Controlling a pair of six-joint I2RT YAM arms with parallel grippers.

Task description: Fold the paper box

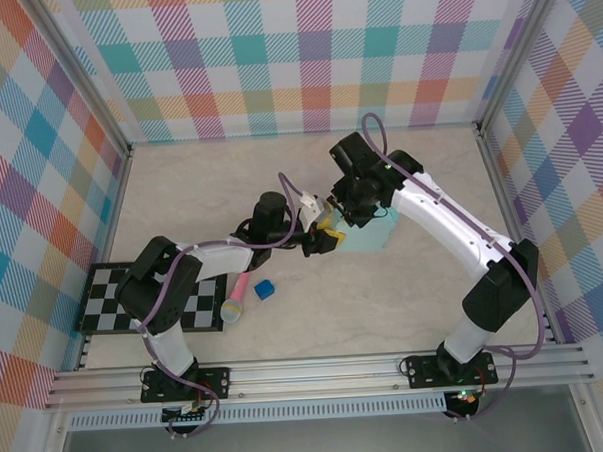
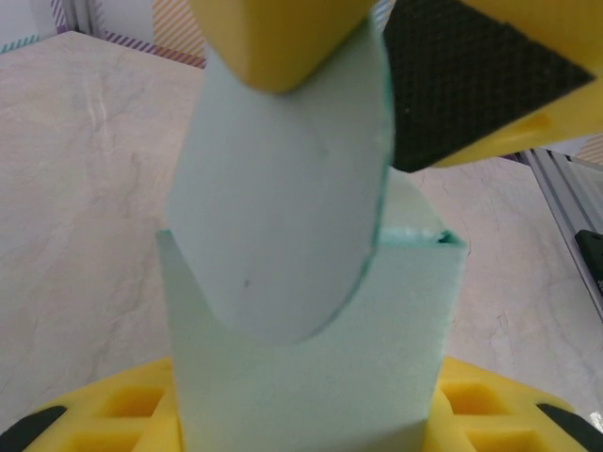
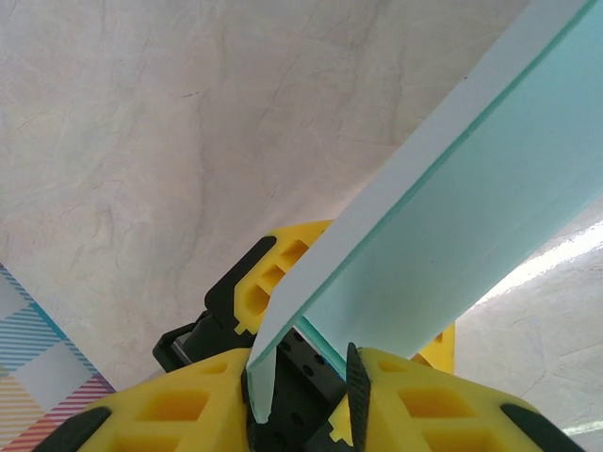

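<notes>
Paper box (image 1: 374,233) body squared up, left end effector (image 1: 320,241) clamped round it. Right end effector (image 1: 352,216) open around rounded tuck flap (image 2: 278,217), not yet tucked in.

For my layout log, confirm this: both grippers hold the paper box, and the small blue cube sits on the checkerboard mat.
Wrong about the cube: the top external view shows the small blue cube lying on the bare table, right of the checkerboard mat. Wrong about the grippers too: only the left one holds the paper box.
</notes>
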